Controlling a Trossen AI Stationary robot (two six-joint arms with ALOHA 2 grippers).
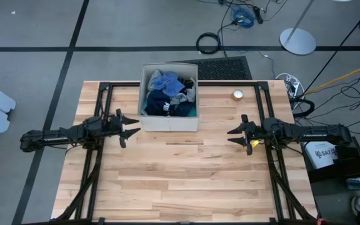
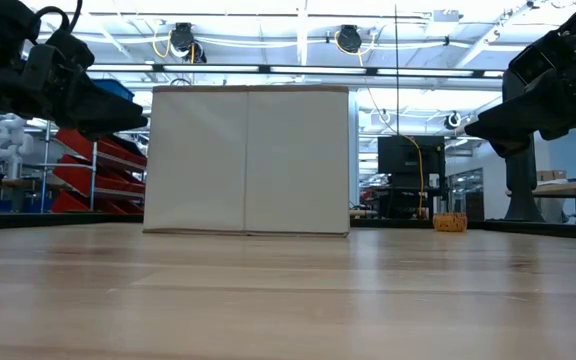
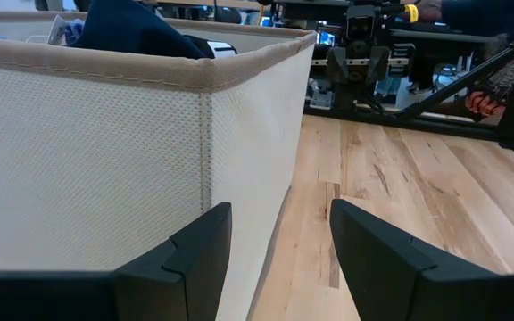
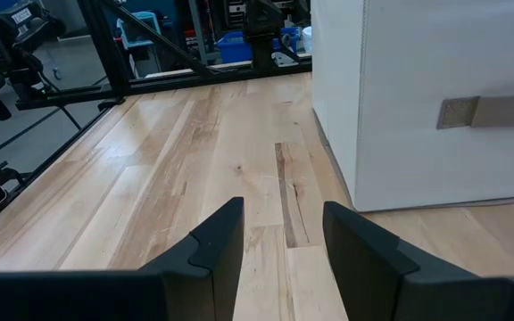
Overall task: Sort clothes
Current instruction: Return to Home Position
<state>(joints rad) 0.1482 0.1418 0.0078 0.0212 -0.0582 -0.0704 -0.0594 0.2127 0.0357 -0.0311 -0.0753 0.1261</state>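
Though mostly hidden, clothes [image 1: 167, 95] inside box [image 1: 169, 122].

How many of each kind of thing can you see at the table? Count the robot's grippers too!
Grippers: 2, the left gripper and the right gripper, both open.
Boxes: 1, the white box.
Clothes: 1 heap of clothes in the box, pieces too tangled to count.
Round things: 1, the small yellow round thing.
Total: 5.

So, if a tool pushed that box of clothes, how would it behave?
It probably slides rather than tips: the box sits flat and broad on the smooth table. Its woven walls and stitched rim look soft, so they may dent. Filled with clothes, it is likely light.
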